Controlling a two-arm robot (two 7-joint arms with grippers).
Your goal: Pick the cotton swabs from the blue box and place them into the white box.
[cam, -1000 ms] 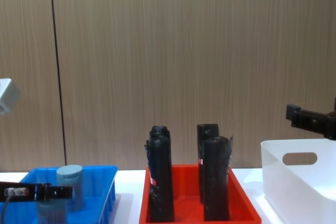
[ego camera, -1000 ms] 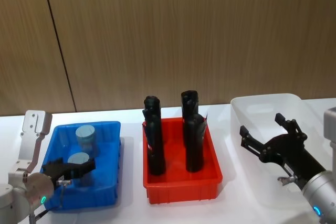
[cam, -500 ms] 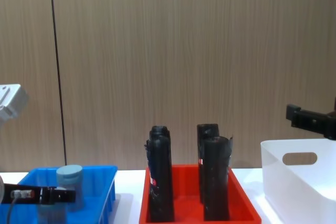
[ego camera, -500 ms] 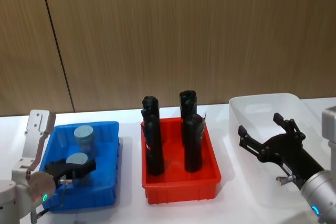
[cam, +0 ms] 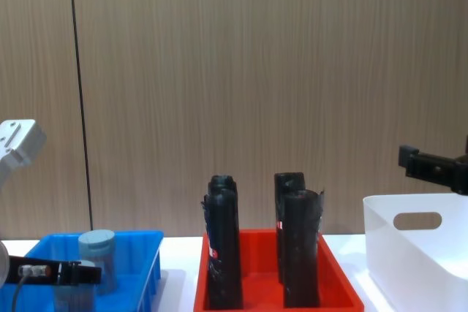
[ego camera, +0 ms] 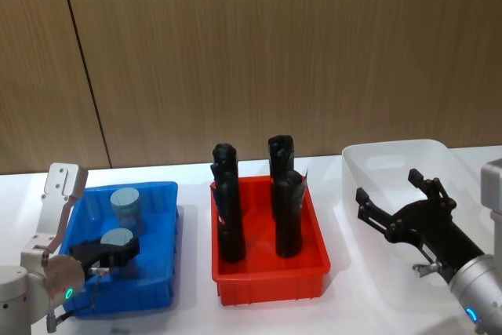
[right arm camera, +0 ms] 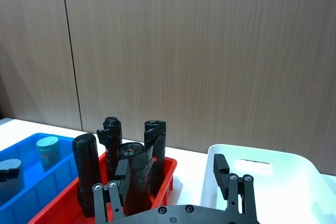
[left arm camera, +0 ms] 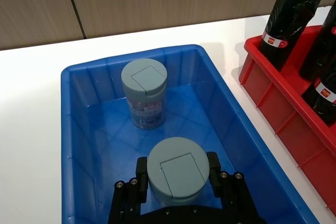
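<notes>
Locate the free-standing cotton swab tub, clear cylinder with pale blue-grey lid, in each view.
Head view: cotton swab tub at the back of the bright blue plastic box, lower left.
Left wrist view: tub beyond the second tub gripped by the left gripper.
Right wrist view: tub in the blue box, past the red plastic bin.
Chest view: tub at lower left.
Shared landmark: the blue box.

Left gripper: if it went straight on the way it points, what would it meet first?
The nearer clear, grey-lidded cotton swab tub, right at the left gripper's tip inside the bright blue plastic bin. The second tub stands beyond it.
</notes>
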